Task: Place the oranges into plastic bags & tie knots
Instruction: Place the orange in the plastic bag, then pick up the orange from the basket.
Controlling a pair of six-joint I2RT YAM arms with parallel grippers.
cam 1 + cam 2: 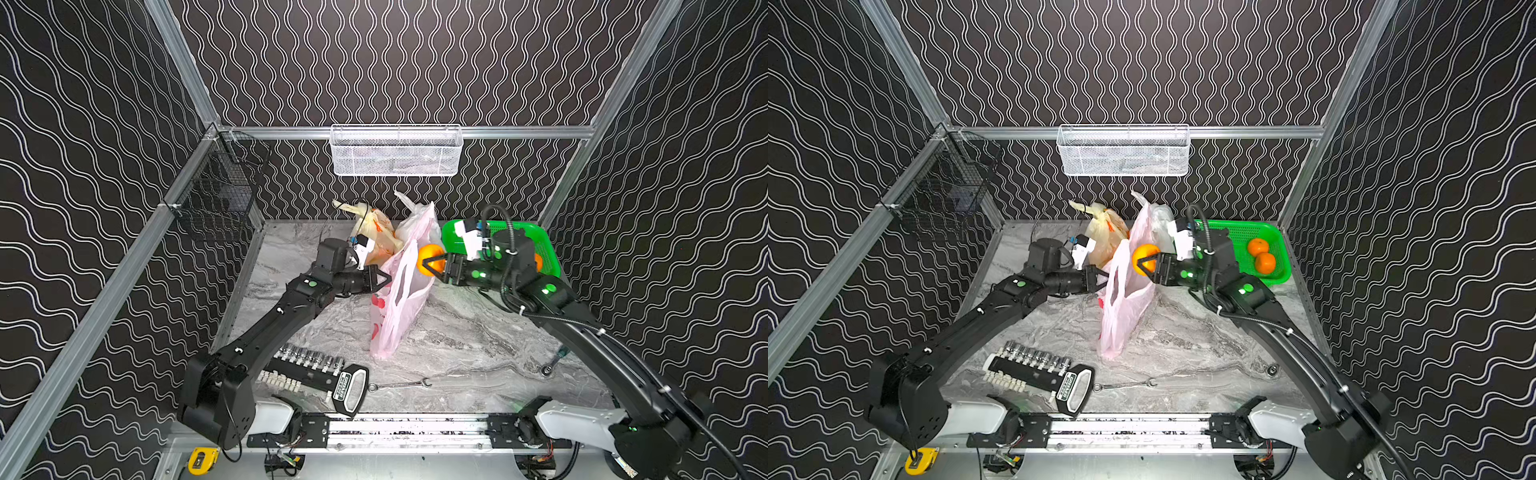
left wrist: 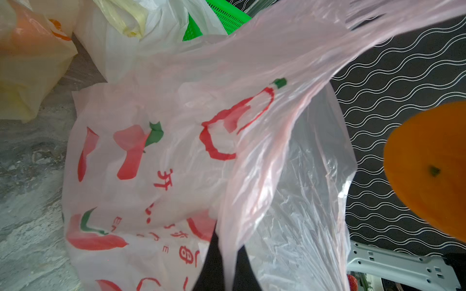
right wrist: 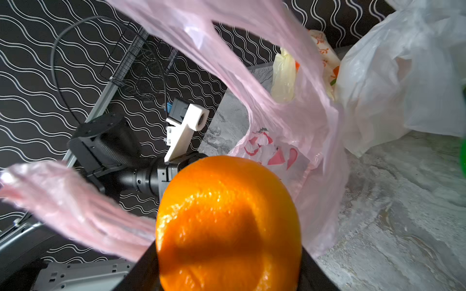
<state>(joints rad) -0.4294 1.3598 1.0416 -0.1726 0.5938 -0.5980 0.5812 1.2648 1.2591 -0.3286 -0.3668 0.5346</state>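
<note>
Looking over the grey marbled table [image 1: 478,345], we see the thin, crinkly pink bag [image 1: 399,307] standing upright on it, long axis vertical, our left fingers [image 1: 379,277] pressed together on the film at its left edge. The round, dimpled orange [image 1: 430,257] is pinched in our right fingers [image 1: 444,266], up by the bag's mouth and just right of it; we judge letting it go comes next.
</note>
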